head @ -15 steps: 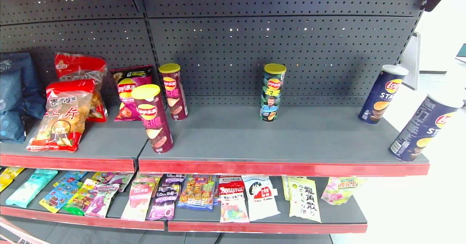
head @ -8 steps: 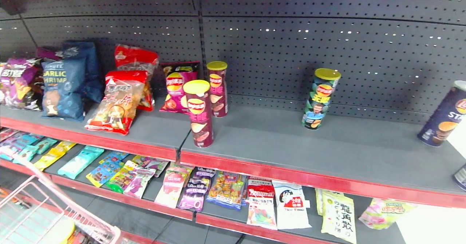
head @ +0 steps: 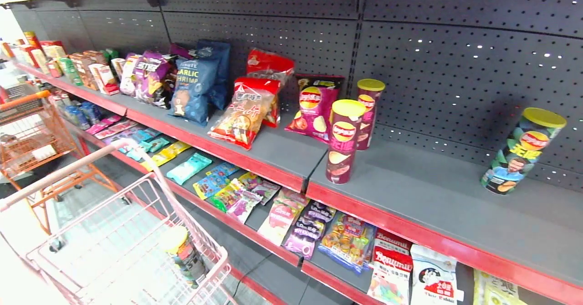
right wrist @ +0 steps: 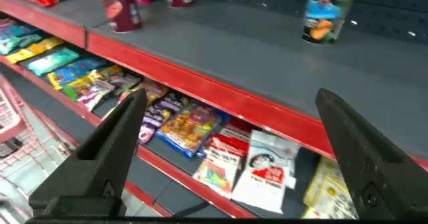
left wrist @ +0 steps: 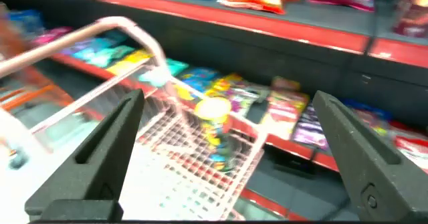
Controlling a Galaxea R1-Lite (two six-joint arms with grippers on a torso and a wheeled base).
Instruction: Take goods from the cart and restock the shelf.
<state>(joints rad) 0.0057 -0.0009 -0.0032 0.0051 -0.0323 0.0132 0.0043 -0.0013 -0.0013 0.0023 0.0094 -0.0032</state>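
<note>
Left wrist view: spread left gripper (left wrist: 227,97) should squarely straddle the yellow-lidded cylindrical can (left wrist: 217,127) inside the pink wire cart (left wrist: 80,42).

From the head we look down and slantwise along the shelf (head: 410,191), with the cart (head: 68,170) near at lower left. Our left wrist looks past the left hand (left wrist: 229,97) into the cart. Our right wrist looks past the right hand (right wrist: 232,93) at the shelf, sharing the green can (right wrist: 326,13) with the head view.

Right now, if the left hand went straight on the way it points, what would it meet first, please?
Probably the yellow-lidded can in the pink cart, centred ahead of the left hand; depth is unclear.
</note>
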